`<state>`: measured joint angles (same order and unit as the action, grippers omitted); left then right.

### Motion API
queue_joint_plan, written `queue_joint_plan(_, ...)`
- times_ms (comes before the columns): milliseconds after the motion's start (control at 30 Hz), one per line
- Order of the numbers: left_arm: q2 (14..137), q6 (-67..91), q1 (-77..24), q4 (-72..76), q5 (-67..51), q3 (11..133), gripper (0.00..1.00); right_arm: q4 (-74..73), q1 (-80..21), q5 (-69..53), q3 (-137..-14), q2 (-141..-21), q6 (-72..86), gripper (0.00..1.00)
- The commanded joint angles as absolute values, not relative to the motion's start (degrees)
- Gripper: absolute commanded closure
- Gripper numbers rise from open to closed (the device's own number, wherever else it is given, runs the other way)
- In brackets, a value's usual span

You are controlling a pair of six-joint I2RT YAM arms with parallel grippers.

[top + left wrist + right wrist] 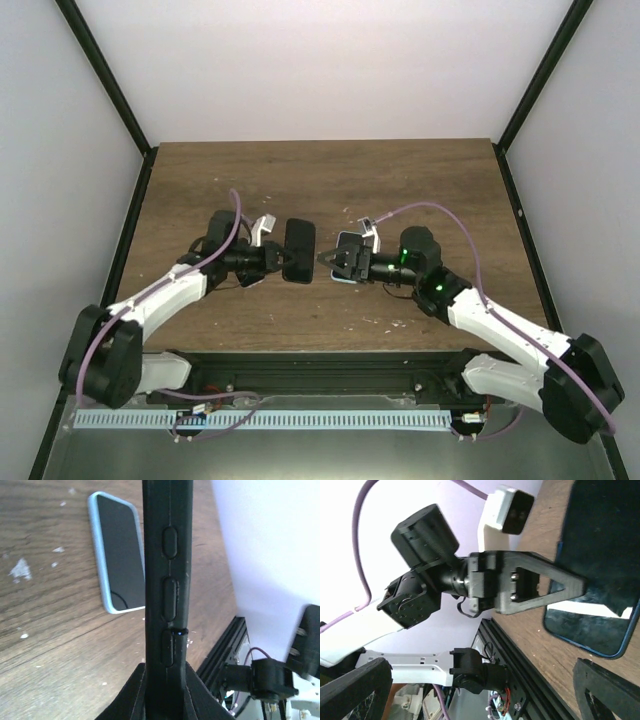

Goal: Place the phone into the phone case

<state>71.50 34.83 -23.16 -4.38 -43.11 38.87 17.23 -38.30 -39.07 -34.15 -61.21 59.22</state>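
The main risk is misalignment: the phone case (pixel 167 580) is pinched by one edge, roughly flat between the fingers of the left end effector (pixel 275 258). The phone (pixel 120 555) lies flat on the tabletop (pixel 320 180), screen up, just beyond the case and off to one side of it. The two are roughly parallel but not lined up, so pressing them together now would likely jam a corner or push the phone across the wood instead of seating it. The thin, rubbery-looking case is gripped by only one end, so it could twist or slip out if it gets pushed. The right end effector (pixel 333 262) would also struggle to lift a flat phone. Its fingers may scrape the tabletop or nudge the phone away, and the two arms work close enough to collide. The left end effector is clamped shut on the lower end of the case, with the side buttons facing its wrist camera. The right end effector is spread wide and holds nothing. It is poised just in front of the left one, with the phone ahead of its fingers and towards one of them. Neither finger touches the phone.
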Motion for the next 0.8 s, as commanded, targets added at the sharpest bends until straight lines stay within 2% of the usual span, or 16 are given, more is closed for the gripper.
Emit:
queue_joint_plan(0, 78.04, 36.28, -22.43, 2.21, -44.2, 41.06, 1.0, 11.26, -37.67, -35.18, -35.96, -59.23, 56.33, 0.0)
queue_joint_plan(367, 98.85, 41.79, -20.2, 12.69, -47.26, 46.24, 0.94, 8.12, -36.66, -34.64, -35.79, -56.63, 55.43, 0.0)
queue_joint_plan(600, 101.6, 40.15, -17.54, 10.31, -44.99, 45.16, 0.74, 7.09, -36.18, -33.75, -35.25, -55.28, 55.08, 0.0)
queue_joint_plan(767, 99.23, 37.8, -16.56, 5.86, -42.8, 44.04, 0.69, 6.46, -35.52, -33.63, -35.8, -55.67, 54.53, 0.0)
